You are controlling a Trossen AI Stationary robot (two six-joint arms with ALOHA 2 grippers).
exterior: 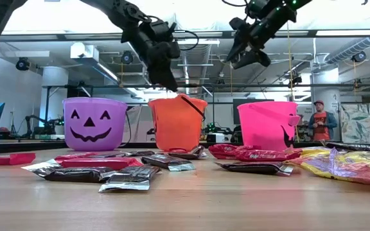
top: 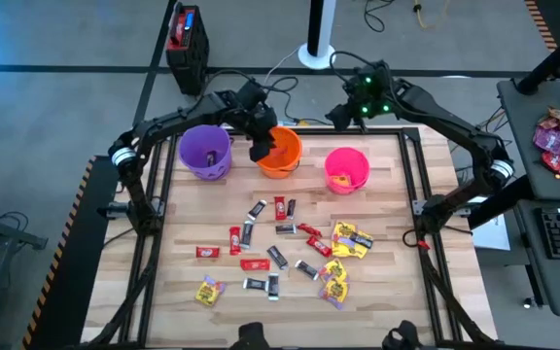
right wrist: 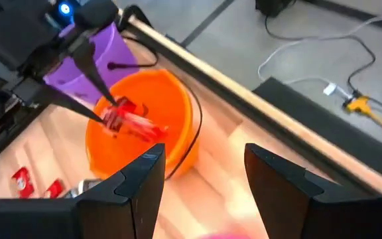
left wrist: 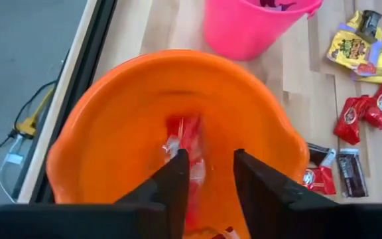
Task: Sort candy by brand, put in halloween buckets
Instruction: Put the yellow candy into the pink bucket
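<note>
— Reading any brands off the candy (top: 280,255)?

— None legibly; wrappers are red, dark and yellow, scattered on the bench (top: 178,209).

— Buckets?

— Three: purple bucket (top: 205,152) with a jack-o'-lantern face, orange bucket (top: 280,153), pink bucket (top: 347,169).

— Pincers?

— Left pincer (right wrist: 115,114) releases a red bar (right wrist: 134,124) over the orange bucket. Right pincer (right wrist: 201,179) hangs released behind the buckets, seemingly empty.
</note>
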